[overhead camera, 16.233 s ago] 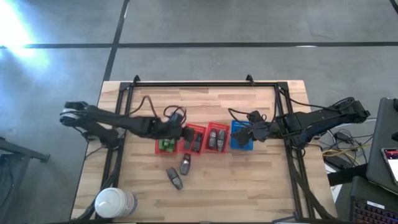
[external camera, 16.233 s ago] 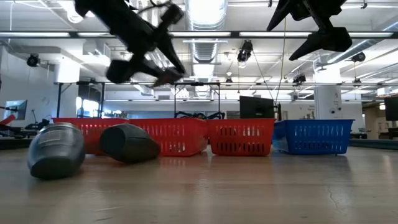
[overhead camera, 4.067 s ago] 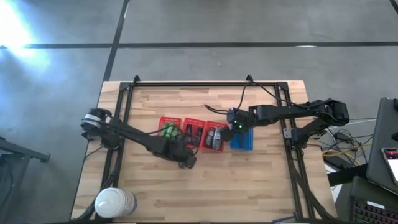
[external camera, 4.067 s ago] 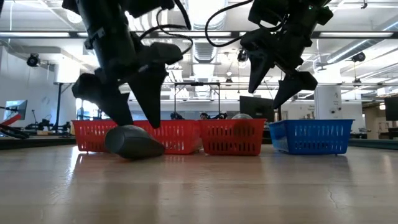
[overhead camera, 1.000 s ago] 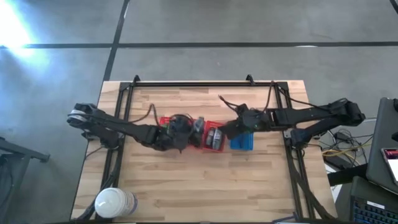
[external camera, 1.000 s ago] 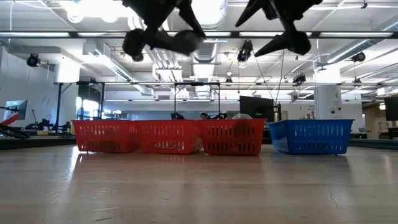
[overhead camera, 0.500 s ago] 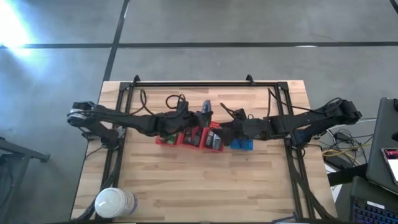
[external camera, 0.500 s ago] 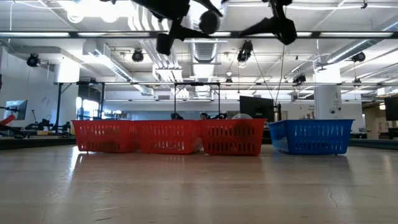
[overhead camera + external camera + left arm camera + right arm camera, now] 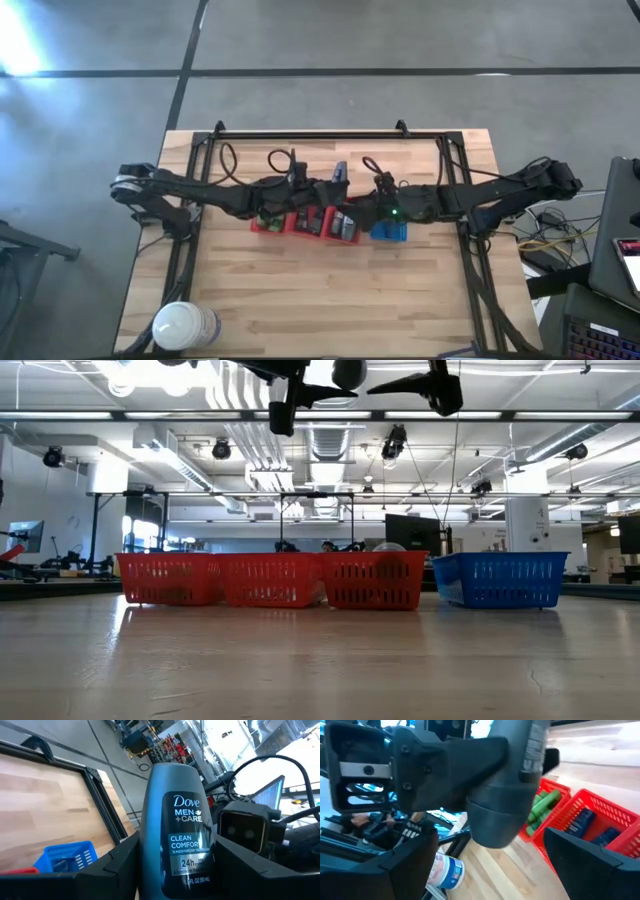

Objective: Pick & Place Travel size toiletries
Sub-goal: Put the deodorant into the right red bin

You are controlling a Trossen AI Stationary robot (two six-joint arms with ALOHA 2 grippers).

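My left gripper is shut on one of the travel size toiletries, a dark grey bottle with a white-lettered label, high above the baskets. In the low view its round end shows at the top. My right gripper is open; its fingers stand to either side of the bottle's rounded end without touching it. Green toiletries and dark ones lie in the red baskets. My left gripper pinches the bottle between its two fingers at the end below the label. The bottle sticks out past the fingers, across them. It is lifted clear, well above the baskets, with its rounded end toward my right gripper.
Three red mesh baskets and a blue one stand in a row at the table's middle, right below both grippers. A large white tub stands at the near left corner. A black frame runs along the far edge.
My left gripper has carried the bottle up and toward the table's far right, and has turned it so that its round end faces the near side. My right gripper has moved left toward the bottle and now has its fingers around the rounded end.
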